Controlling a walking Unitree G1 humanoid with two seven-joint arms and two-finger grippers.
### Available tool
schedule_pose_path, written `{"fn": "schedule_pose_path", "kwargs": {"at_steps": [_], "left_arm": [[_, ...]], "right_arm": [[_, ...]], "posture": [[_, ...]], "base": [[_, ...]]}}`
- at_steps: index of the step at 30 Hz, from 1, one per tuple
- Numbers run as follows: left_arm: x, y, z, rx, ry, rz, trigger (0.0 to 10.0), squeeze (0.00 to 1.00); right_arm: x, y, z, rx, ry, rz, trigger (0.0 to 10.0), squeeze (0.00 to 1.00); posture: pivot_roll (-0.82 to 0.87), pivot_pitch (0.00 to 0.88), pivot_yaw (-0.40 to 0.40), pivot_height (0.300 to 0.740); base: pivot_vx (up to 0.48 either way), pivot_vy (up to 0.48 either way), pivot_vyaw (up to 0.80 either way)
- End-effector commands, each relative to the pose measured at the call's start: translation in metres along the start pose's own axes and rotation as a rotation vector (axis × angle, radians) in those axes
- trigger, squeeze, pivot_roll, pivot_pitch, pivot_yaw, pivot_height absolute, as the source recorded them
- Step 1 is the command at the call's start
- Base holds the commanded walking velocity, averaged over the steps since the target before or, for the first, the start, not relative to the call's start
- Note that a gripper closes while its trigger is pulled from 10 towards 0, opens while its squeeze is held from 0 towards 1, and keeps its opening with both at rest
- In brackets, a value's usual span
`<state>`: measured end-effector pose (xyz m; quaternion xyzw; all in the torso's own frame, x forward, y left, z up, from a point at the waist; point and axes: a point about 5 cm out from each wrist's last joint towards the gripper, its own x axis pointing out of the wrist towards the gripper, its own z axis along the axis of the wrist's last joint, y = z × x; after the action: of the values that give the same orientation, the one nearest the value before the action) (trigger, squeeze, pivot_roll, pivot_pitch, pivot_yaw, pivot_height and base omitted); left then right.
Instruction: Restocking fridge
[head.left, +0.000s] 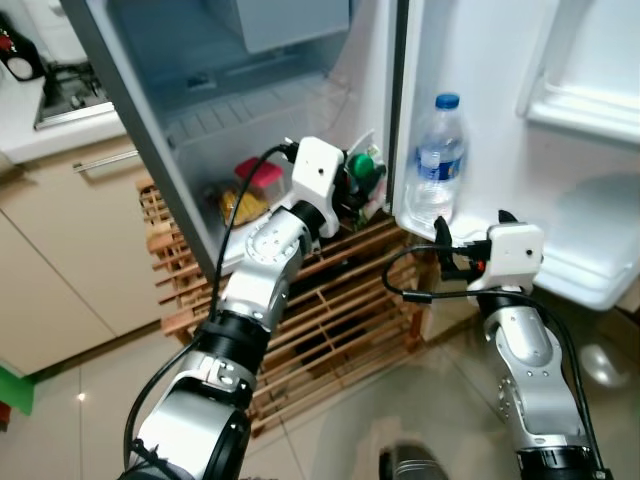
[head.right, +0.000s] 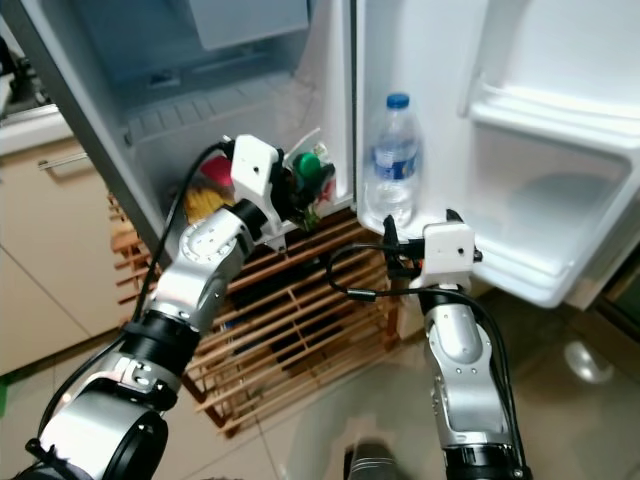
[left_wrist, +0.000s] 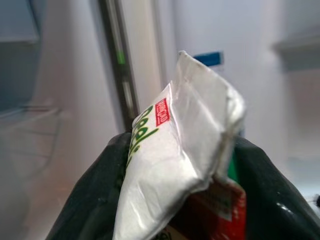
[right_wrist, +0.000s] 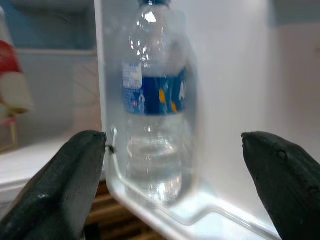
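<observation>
Two grippers are busy at the open fridge. The left gripper (head.left: 362, 180) is pinched tight on a white packet (left_wrist: 182, 155) with green and red print, and it holds the packet up at the front of the fridge, just beside the edge of the fridge door (head.left: 480, 100). The right gripper (right_wrist: 175, 170) has its fingers spread wide and holds nothing. It points at a water bottle (head.left: 437, 160) with a blue cap, which stands upright in the bottom rack of the door. The gripper is near the bottle but not touching it, so the bottle looks like it is already put away. The step in hand seems to be getting the packet onto the fridge shelf (head.left: 260, 110). To do it well, the left arm should push the packet well past the front edge, over a bare bit of shelf, and go low before letting go, so the soft packet does not flop out. A red and yellow thing (head.left: 245, 195) lies low in the fridge close by, and it should not get knocked. The right gripper should stay clear of the bottle so it does not tip.
</observation>
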<state>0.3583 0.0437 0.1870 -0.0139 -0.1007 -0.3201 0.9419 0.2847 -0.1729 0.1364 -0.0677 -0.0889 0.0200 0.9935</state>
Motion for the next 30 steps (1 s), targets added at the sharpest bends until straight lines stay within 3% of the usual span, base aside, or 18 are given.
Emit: {"fn": "schedule_pose_path", "kwargs": {"at_steps": [1, 5, 13, 18, 25, 30], "left_arm": [[-0.004, 0.013, 0.002, -0.015, -0.002, 0.051, 10.0, 0.00], [-0.006, 0.014, 0.002, -0.048, -0.008, 0.072, 10.0, 0.00], [-0.004, 0.012, 0.001, -0.016, 0.007, 0.069, 10.0, 0.00], [0.003, 0.007, -0.001, 0.060, 0.055, 0.032, 10.0, 0.00], [0.015, 0.011, 0.000, 0.071, 0.085, 0.038, 10.0, 0.00], [0.027, 0.003, -0.001, 0.106, 0.127, -0.008, 10.0, 0.00]], "right_arm": [[0.002, 0.005, 0.002, 0.003, 0.000, 0.019, 10.0, 0.00], [0.002, 0.007, 0.002, 0.011, 0.002, 0.030, 10.0, 0.00], [0.001, 0.009, 0.003, 0.009, 0.003, 0.046, 10.0, 0.00], [-0.001, 0.010, 0.005, 0.002, -0.002, 0.063, 10.0, 0.00], [-0.009, 0.013, 0.005, 0.005, 0.012, 0.072, 10.0, 0.00], [-0.020, 0.013, 0.007, 0.017, 0.019, 0.064, 10.0, 0.00]], "posture": [[-0.19, 0.000, 0.122, 0.671], [-0.18, 0.000, 0.116, 0.671], [-0.18, 0.000, 0.103, 0.671], [-0.18, 0.000, 0.101, 0.671], [-0.21, 0.000, 0.112, 0.671], [-0.24, 0.000, 0.146, 0.671]], "base": [[0.390, 0.281, 0.00], [0.306, 0.365, 0.00], [0.202, 0.399, 0.00], [0.430, 0.000, 0.00], [0.000, 0.000, 0.00], [0.000, 0.000, 0.00]]}}
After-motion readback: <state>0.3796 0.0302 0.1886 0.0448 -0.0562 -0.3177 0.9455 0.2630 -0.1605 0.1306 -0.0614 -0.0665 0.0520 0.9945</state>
